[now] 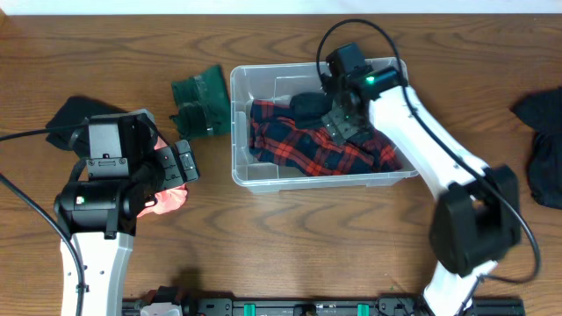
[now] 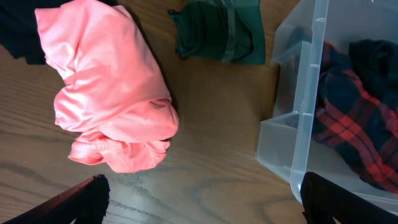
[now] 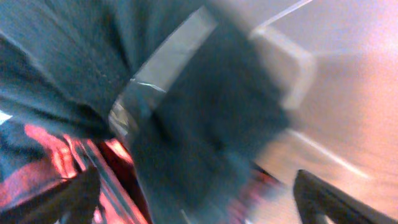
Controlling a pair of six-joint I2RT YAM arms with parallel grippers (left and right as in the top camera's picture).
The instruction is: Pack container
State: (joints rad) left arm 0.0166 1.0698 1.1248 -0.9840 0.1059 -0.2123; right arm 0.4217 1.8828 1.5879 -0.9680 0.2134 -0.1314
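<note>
The clear container (image 1: 237,96) stands at the table's middle. It holds a red and navy plaid cloth (image 1: 299,149) with a dark cloth (image 1: 307,105) on top. My right gripper (image 1: 339,123) is inside the container, open, its fingers wide apart over the dark cloth (image 3: 186,112); that view is blurred. My left gripper (image 1: 182,163) is open and empty, well above the table next to a pink cloth (image 2: 106,93). The container's corner (image 2: 305,124) and the plaid cloth (image 2: 348,118) show on the right of the left wrist view, with my left fingers (image 2: 202,205) at the bottom edge.
A folded green cloth (image 1: 202,101) lies just left of the container; it also shows in the left wrist view (image 2: 217,31). A black cloth (image 1: 66,118) lies at the far left behind my left arm. Another black cloth (image 1: 544,145) lies at the right edge.
</note>
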